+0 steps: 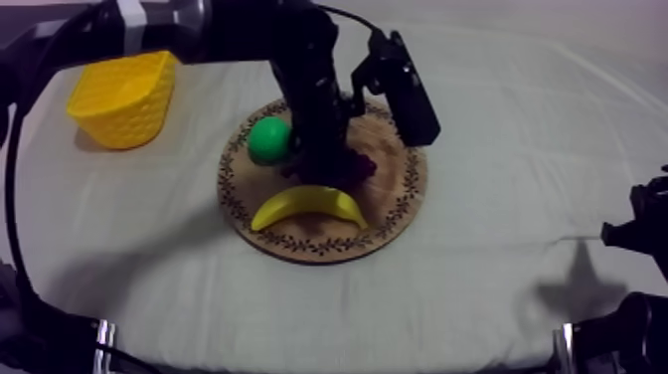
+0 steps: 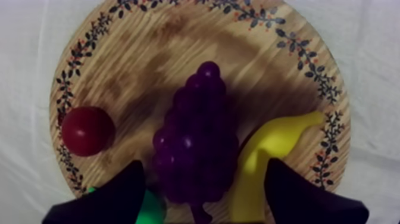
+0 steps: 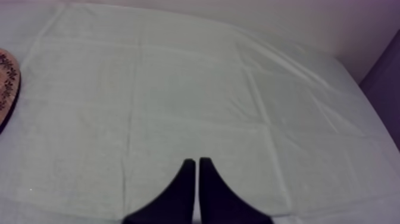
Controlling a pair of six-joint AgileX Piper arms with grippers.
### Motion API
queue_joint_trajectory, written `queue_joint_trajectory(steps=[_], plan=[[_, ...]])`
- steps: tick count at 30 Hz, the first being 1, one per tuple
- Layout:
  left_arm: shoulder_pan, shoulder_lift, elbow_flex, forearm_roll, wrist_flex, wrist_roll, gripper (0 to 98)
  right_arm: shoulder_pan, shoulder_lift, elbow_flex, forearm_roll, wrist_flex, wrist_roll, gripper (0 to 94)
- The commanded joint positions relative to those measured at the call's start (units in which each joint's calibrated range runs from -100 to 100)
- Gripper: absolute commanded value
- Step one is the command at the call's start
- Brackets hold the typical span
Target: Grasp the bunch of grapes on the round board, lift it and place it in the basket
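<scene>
The left gripper (image 2: 205, 167) hangs right over the grapes (image 2: 196, 143) with its fingers spread and nothing pinched between them. The bunch lies near the middle of the board (image 2: 149, 53), just right of the pear (image 1: 268, 139) and just beyond the banana (image 1: 308, 206), with the small red fruit (image 2: 87, 131) apart from it toward the rim. In the left wrist view its long axis runs straight out from between the fingers: the broad end sits in the gap and the narrow tip points away. The fingers therefore close across its width, which looks like the right set for a pinch. The banana's end lies between the bunch and one finger, and the pear sits close by the other, so a closing grip could catch either. Whether the fingers are low enough to touch the bunch I cannot tell. The basket (image 1: 124, 97) stands at the far left, well apart from the board and on this arm's side. The right gripper (image 3: 197, 164) rests at the near right over bare cloth, fingers pressed together, with the board's rim well off to one side.
</scene>
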Motion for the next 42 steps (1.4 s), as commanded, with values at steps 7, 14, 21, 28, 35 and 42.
queue_joint_trajectory(steps=[7,14,21,28,35,42], plan=[[0.07,3.21,-2.62,0.32,0.45,-0.3,76.7,-0.01,0.01,-0.05,-0.01,-0.02,-0.01,0.3],[0.2,5.68,-4.55,0.02,1.41,0.0,77.8,-0.01,0.01,-0.05,-0.01,-0.02,-0.01,0.3],[0.28,7.81,-6.28,-0.39,2.07,0.32,77.3,-0.01,0.01,-0.05,-0.01,-0.02,-0.01,0.3],[0.27,9.68,-7.49,-0.97,2.49,0.61,76.2,-0.01,0.01,-0.05,-0.01,-0.02,-0.01,0.3],[0.22,11.16,-8.81,-1.58,3.62,1.13,74.6,-0.01,0.01,-0.05,-0.01,-0.02,-0.01,0.3],[0.22,12.06,-9.44,-2.57,5.72,2.7,64.8,-0.01,0.01,-0.05,-0.01,-0.02,-0.01,0.3]])
